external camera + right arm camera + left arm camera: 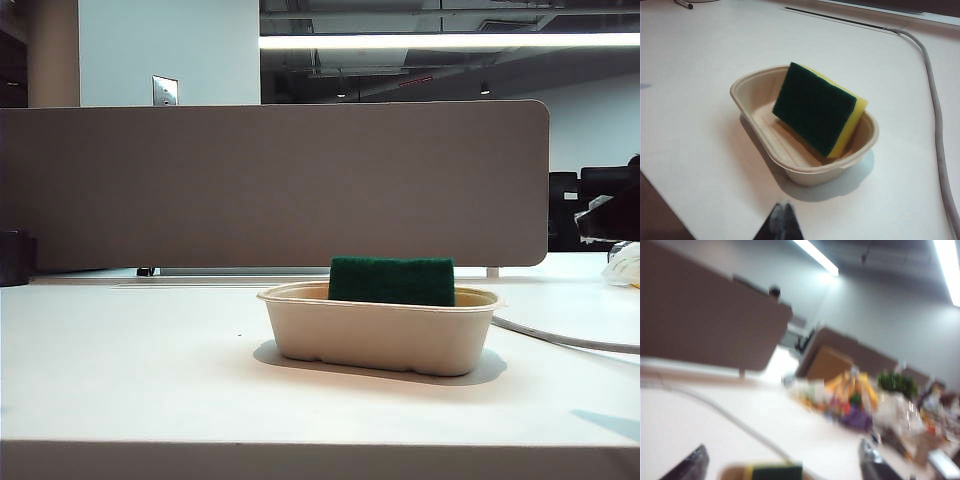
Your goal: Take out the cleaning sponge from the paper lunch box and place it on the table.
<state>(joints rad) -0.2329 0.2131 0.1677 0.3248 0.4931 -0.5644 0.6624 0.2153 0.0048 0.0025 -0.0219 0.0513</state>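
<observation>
The paper lunch box (380, 335) stands on the white table (130, 370), a little right of the middle. The cleaning sponge (392, 280) leans on edge inside it, its dark green face showing above the rim. Only my right gripper appears in the exterior view, at the far right edge. The right wrist view looks down on the sponge (815, 112), green face up and yellow foam along one side, resting against the box wall (752, 95). My right gripper (782, 206) is shut and empty, short of the box. The blurred left wrist view shows my left gripper (782, 452) open, its fingers wide apart, with the sponge (775, 472) beyond them.
A grey cable (560, 338) runs across the table behind and to the right of the box. A grey-brown partition panel (270, 185) closes the back edge. A dark object (12, 258) sits at the far left. Colourful clutter (855, 400) lies further along the table.
</observation>
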